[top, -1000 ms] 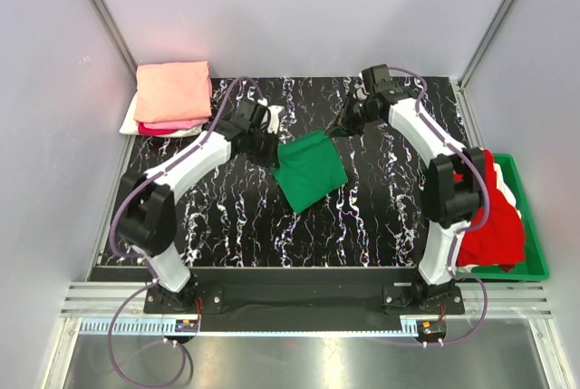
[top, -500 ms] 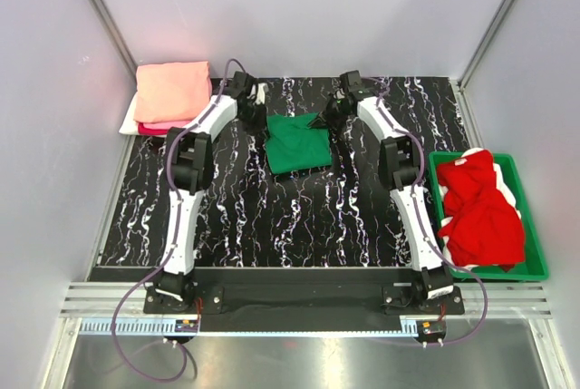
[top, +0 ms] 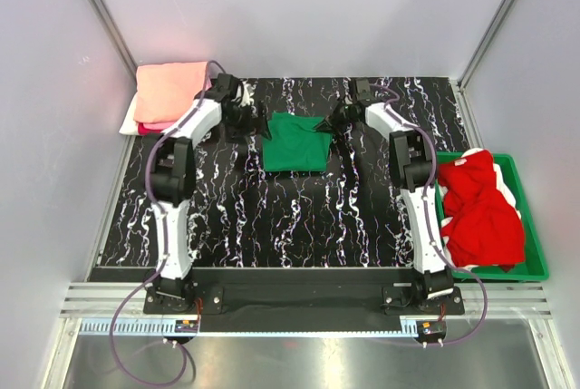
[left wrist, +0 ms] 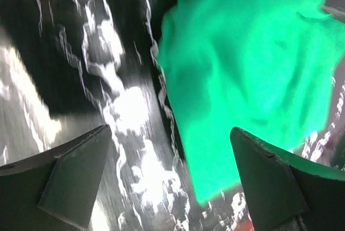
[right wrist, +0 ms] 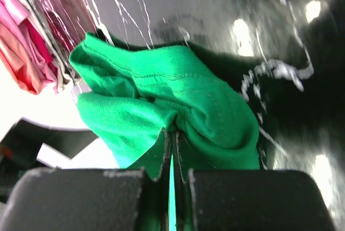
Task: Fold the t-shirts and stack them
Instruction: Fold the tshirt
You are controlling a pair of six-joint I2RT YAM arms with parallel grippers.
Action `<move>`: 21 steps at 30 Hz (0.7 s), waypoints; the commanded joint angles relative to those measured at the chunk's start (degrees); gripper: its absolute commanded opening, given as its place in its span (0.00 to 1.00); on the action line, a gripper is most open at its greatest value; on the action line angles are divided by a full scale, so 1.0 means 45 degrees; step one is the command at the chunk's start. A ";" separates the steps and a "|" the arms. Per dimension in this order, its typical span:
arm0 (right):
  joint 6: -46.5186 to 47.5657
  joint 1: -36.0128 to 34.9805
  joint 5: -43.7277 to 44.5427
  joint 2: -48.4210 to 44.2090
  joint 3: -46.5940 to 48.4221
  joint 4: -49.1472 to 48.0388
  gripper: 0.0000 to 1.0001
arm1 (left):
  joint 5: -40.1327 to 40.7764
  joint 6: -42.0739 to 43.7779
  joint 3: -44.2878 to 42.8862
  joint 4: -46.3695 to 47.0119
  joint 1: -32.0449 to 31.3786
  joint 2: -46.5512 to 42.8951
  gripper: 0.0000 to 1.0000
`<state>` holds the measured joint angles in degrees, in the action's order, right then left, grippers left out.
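Top external view: green t-shirt [top: 292, 142], folded, lying right of the peach-topped stack [top: 170, 92]; right gripper [right wrist: 171, 139] pinching its corner farthest from that stack; left gripper [left wrist: 170, 134] wide, empty, at its stack-side edge; next, seemingly: right lets go of it.

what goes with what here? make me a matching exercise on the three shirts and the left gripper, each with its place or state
1 green t-shirt
2 red t-shirt
3 salmon-peach t-shirt
4 left gripper

a in the green bin
b on top of the pile at far left
c open, holding nothing
d pinched by the right gripper

Pairs: 1-d, 2-a, 3-b, 4-c
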<state>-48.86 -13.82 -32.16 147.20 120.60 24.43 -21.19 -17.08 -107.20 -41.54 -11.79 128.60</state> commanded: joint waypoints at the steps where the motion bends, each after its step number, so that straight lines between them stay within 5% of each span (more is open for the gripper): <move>1: 0.0213 0.0045 0.0019 -0.1787 -0.0704 -0.0565 0.00 | 0.0548 -0.0558 0.1825 0.1241 -0.0211 -0.2947 0.99; 5: 0.0565 0.0045 0.0154 -0.3332 -0.1600 -0.0526 0.00 | 0.0336 -0.1280 0.4754 0.2781 -0.0504 -0.4958 0.99; 10: 0.0799 0.0045 0.0097 -0.4467 -0.1858 -0.0351 0.00 | -0.0816 -0.2199 0.7390 0.5165 -0.0583 -0.5081 0.99; 16: 0.1073 0.0493 0.1129 -0.5384 -0.2383 0.0353 0.00 | -0.1365 -0.2630 0.8625 0.6574 -0.0719 -0.4807 0.98; 21: 0.0586 0.1177 0.3998 -0.7197 -0.5757 -0.0678 0.00 | -0.1189 -0.2493 0.8958 0.6828 -0.0719 -0.4886 0.98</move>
<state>-45.41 -11.09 -24.21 120.92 101.45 23.09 -25.56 -28.08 -67.35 -15.84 -14.74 107.74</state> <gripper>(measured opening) 0.011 0.981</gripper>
